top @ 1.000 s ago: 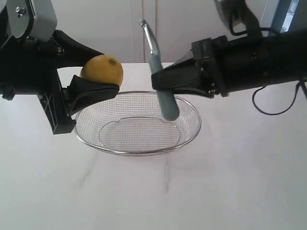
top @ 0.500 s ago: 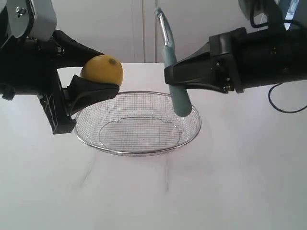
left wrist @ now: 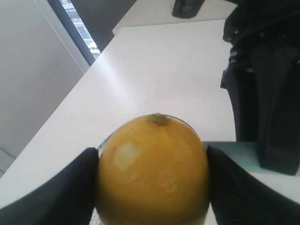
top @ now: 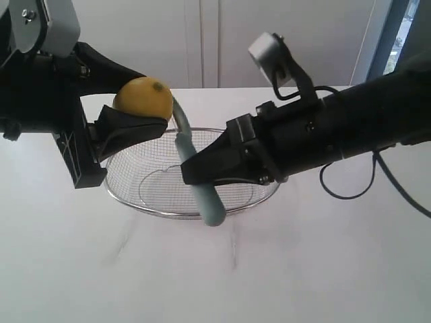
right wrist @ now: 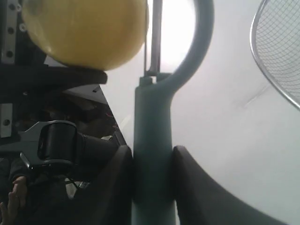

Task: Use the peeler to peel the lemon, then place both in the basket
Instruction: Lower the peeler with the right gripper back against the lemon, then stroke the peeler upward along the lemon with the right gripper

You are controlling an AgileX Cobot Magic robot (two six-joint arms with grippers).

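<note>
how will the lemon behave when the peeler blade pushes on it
The lemon looks round and smooth, so it may twist or slip in the left gripper, which clamps only two sides. It seems firm, showing no dent there. Loose on the table, it would probably roll.

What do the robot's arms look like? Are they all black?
Mostly black. The left arm is blocky, with a grey metal plate and a screw on top. The right arm is long and thick, with a small grey box on top and a thin black cable looping under it. The left gripper and right gripper both narrow to black wedge tips.
</note>
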